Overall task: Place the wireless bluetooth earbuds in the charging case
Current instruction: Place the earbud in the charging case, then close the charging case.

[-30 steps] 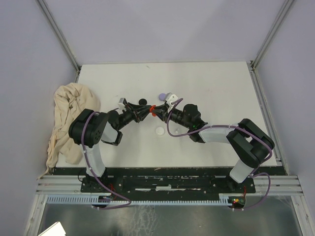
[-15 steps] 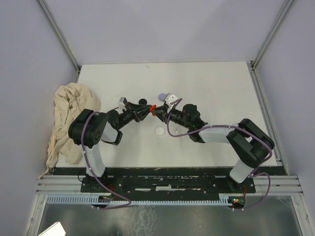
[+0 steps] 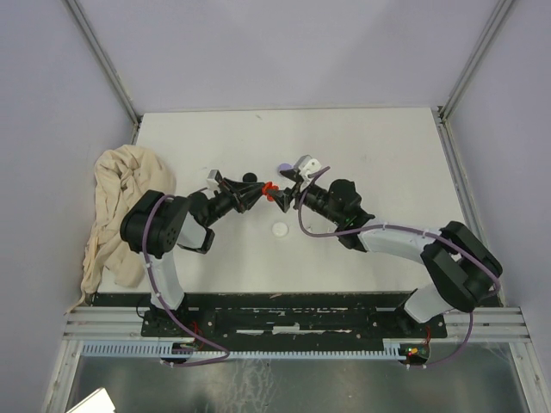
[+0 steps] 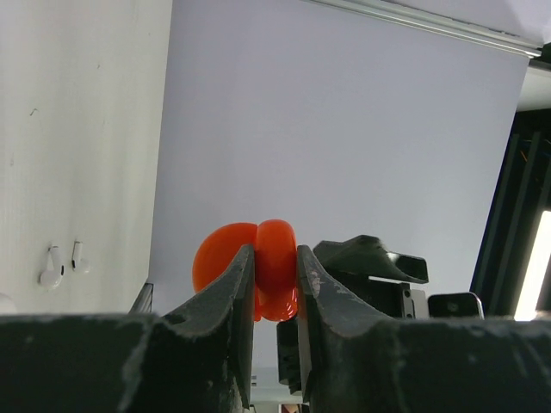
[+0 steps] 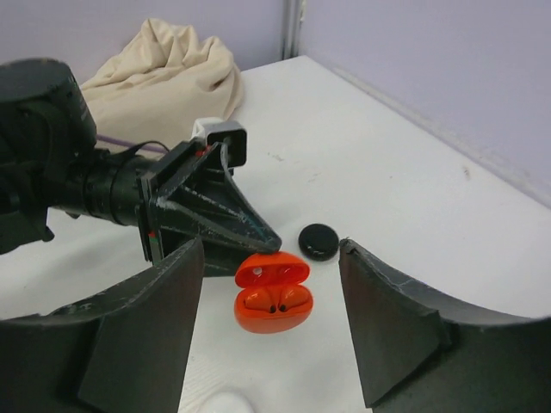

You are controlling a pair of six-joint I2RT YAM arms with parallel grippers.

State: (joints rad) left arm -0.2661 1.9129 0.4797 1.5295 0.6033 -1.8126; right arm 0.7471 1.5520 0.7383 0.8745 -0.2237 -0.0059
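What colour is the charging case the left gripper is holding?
The charging case is bright orange-red; the right wrist view shows it best.

The left gripper (image 4: 274,262) pinches the red charging case (image 4: 222,256) between its tips (two rounded lobes of it show above them). Well off to the gripper's left, two white earbuds (image 4: 52,274) lie on the table (image 4: 86,129). Just beyond its right-hand tip sits a black part of the other arm (image 4: 370,258).

Top view: overhead, looking down on table (image 3: 387,155). Wrist views: low, close, facing each other; all share red case (image 3: 269,190).
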